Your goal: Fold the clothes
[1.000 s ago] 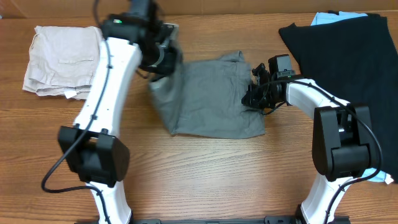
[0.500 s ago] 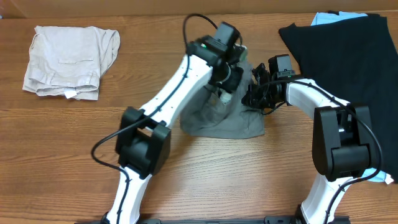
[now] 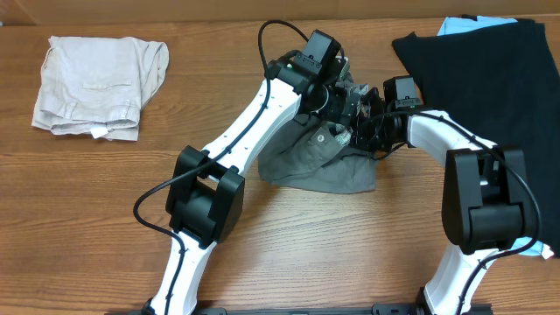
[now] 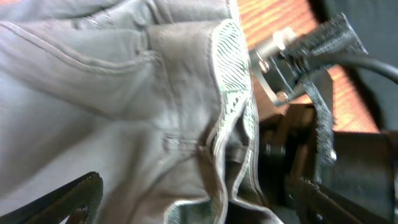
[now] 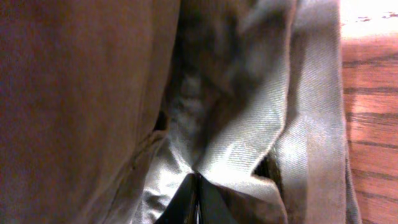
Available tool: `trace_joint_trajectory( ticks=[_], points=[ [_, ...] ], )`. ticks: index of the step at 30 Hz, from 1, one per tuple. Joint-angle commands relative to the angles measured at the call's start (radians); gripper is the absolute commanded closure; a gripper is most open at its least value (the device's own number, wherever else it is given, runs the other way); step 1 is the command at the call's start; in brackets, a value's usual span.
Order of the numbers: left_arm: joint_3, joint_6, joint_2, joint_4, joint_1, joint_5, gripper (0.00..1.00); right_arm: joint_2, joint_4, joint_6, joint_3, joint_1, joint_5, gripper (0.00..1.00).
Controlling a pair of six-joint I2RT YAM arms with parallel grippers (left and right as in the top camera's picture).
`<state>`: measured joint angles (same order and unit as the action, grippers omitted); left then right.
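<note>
Item under task: one pair of mid-grey woven shorts [image 3: 319, 162], bunched and doubled over, right of centre on the brown wooden table [image 3: 289, 254].
Waist detail: pale speckled waistband lining [image 4: 231, 74] turned outward; one small silvery button [image 3: 321, 136] facing up.
Left gripper [image 3: 341, 101]: reaches across to the far right corner of the shorts; its fingers [image 4: 74, 196] stand wide apart, with loose cloth between them and none of it pinched.
Right gripper [image 5: 198, 194]: at the shorts' right edge, just beside the left gripper; tips pressed together, clamped on a fold of the grey cloth.
Other garments, count: one white cloth, folded, far left corner, well apart; one large black garment [image 3: 494, 96] over a light blue one, far right, near the right arm.
Total count: at least four garments, two grippers.
</note>
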<state>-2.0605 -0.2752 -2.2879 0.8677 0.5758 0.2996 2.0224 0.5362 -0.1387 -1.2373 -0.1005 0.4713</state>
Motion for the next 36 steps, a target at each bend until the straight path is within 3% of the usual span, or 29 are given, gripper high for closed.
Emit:
trace_joint_trajectory(
  ticks=[1, 7, 14, 24, 31, 36],
  points=[
    [-0.071, -0.013, 0.045, 0.048, -0.037, 0.067, 0.0, -0.106, 0.002, -0.045, -0.048, 0.057, 0.002, 0.87],
    [-0.216, 0.05, 0.127, 0.217, -0.148, 0.057, 0.0, -0.232, 0.143, 0.033, -0.155, 0.122, 0.002, 0.71],
    [-0.279, 0.092, 0.23, 0.304, -0.304, -0.008, 0.0, -0.277, 0.232, 0.089, -0.245, 0.055, 0.002, 0.34],
    [-0.278, 0.154, 0.238, 0.417, -0.406, -0.031, 0.0, -0.146, 0.234, 0.113, -0.243, -0.158, -0.086, 0.31],
    [-0.278, 0.202, 0.236, 0.492, -0.392, -0.056, 0.0, -0.131, 0.48, -0.011, -0.238, -0.146, -0.267, 0.34],
    [-0.264, 0.225, 0.23, 0.509, -0.377, -0.056, 0.0, -0.131, 0.471, -0.016, -0.156, -0.113, -0.276, 0.32]
  ],
)
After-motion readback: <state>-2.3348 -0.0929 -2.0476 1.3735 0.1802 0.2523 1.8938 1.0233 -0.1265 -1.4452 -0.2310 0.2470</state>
